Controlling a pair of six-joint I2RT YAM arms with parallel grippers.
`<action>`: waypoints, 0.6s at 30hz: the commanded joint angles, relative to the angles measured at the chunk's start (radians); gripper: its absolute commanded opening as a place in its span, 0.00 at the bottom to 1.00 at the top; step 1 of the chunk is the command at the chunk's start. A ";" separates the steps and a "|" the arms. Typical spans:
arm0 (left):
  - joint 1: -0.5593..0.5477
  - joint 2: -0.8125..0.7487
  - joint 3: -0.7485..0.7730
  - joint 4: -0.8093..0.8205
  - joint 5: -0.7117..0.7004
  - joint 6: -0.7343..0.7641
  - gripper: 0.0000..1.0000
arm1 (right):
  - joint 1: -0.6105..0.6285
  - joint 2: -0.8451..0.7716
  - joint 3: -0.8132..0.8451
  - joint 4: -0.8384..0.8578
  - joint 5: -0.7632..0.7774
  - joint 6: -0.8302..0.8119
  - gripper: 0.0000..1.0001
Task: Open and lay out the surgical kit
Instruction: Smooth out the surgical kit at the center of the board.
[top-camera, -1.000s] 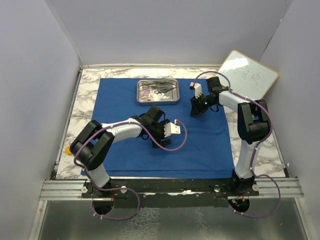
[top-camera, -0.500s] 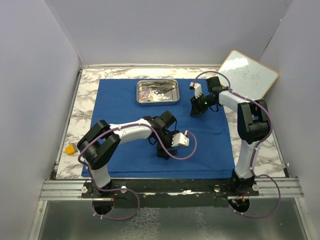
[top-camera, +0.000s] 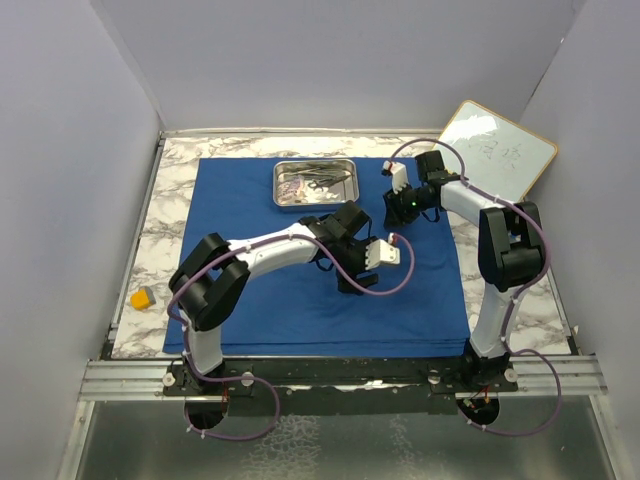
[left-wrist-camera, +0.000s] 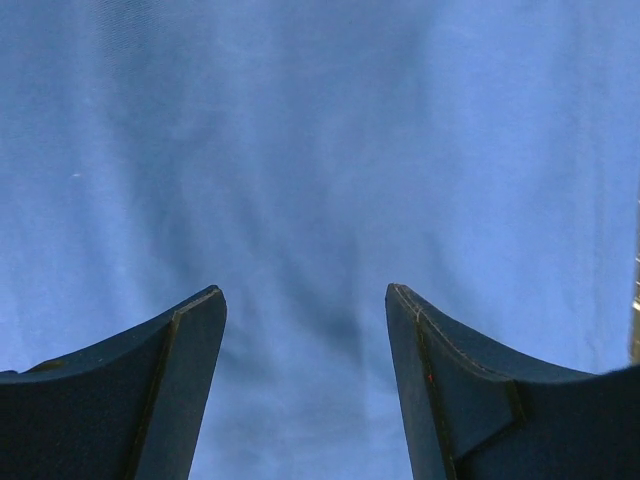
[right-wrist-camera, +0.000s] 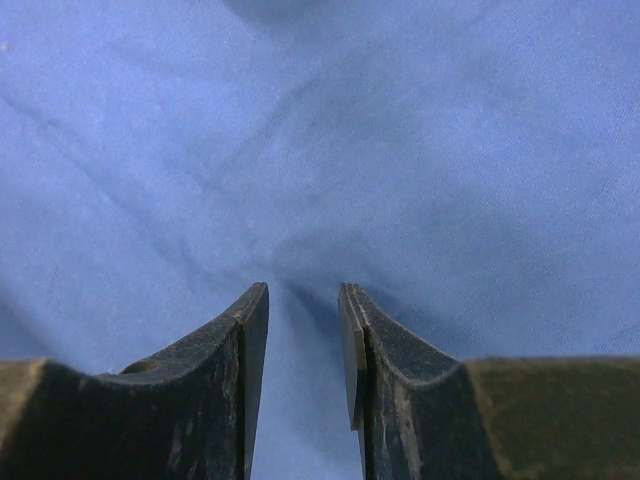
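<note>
1. A royal-blue cloth wrap (top-camera: 260, 210) lies spread flat over most of the marble-patterned table (top-camera: 168, 200). Its near edge runs close to the table's near edge, and bare marble shows along the left, far and right sides.
2. A shallow rectangular steel tray (top-camera: 279, 187) sits on the cloth close to the middle of its far edge. It holds a small jumble of steel instruments (top-camera: 322, 173) and some pale items too small to tell apart from the overhead camera.
3. The left gripper (left-wrist-camera: 305, 292) reaches across from the near-left base to the centre of the cloth, nearer than the tray and a little right of it. Its two dark fingers stand wide apart over smooth blue fabric, with nothing between them.
4. The right gripper (right-wrist-camera: 303, 290) is down on the cloth just beside the tray's right end. Its fingers are drawn in to a narrow slit, and creases in the fabric run toward that gap. The fingers are still apart, with nothing pinched between them.
5. A wood-framed whiteboard (top-camera: 495, 148) rests tilted at the far-right corner.
6. A small yellow-orange block (top-camera: 143, 297) sits on bare marble by the left edge, toward the near-left corner and clear of the cloth.
</note>
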 joint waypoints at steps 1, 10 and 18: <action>-0.002 0.068 0.028 0.127 -0.080 -0.117 0.67 | -0.008 -0.012 -0.001 0.035 0.031 0.027 0.35; -0.011 0.154 0.009 0.127 0.055 -0.146 0.59 | -0.008 0.014 -0.002 0.034 0.048 0.027 0.35; -0.039 0.177 -0.058 0.046 0.185 -0.100 0.53 | -0.008 0.052 -0.006 0.037 0.069 0.027 0.35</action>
